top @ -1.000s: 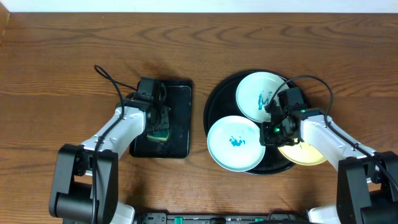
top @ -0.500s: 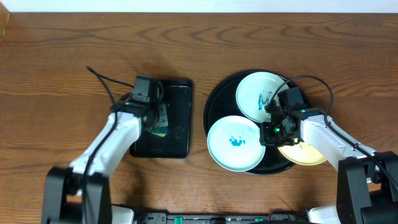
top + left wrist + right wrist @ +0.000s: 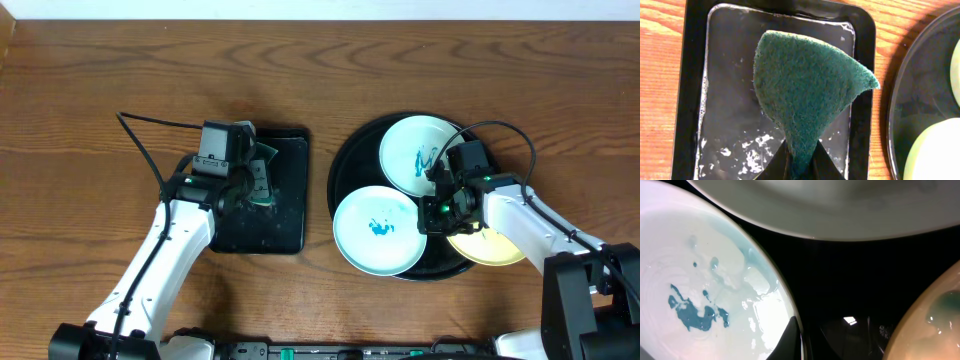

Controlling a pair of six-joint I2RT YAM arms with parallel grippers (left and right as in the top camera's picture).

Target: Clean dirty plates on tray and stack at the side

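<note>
**A:** Green scouring pad (image 3: pixel 805 95), where is it?

**B:** It's pinched in the left gripper (image 3: pixel 800 167). The jaws are narrow on one corner, and the rest fans out up-frame in the left wrist view. It hangs over the small rectangular tray (image 3: pixel 862 75), which is wet and sits left of centre in the overhead frame.

**A:** Target?

**B:** The plates on the round black tray (image 3: pixel 350 150), right of centre in overhead.
- The front plate (image 3: pixel 378 230) is at the tray's lower left, with a blue smear in its middle.
- The back plate (image 3: pixel 420 148) is at the upper part, also blue-marked.
- The yellow plate (image 3: pixel 495 248) is at lower right, mostly under the right arm.

**A:** Which way from the pad?

**B:** To the right in overhead, and a bit down-frame for the front plate. That plate is nearest the left gripper. Only the small tray's right rim and a strip of table lie between them. In the left wrist view, the round tray's rim and a pale plate edge show at the right edge.

**A:** Right gripper (image 3: pixel 437 208)?

**B:** Its jaws are closed at the front plate's right edge. In the right wrist view the rim runs straight into the fingertips at bottom centre, so it looks pinched on that rim, steadying it.

**A:** Which arm moves?

**B:** The left, I'd say, taking the pad rightward onto the front plate's smear. The right sits on the plate's far side, so the arms shouldn't cross.
</note>
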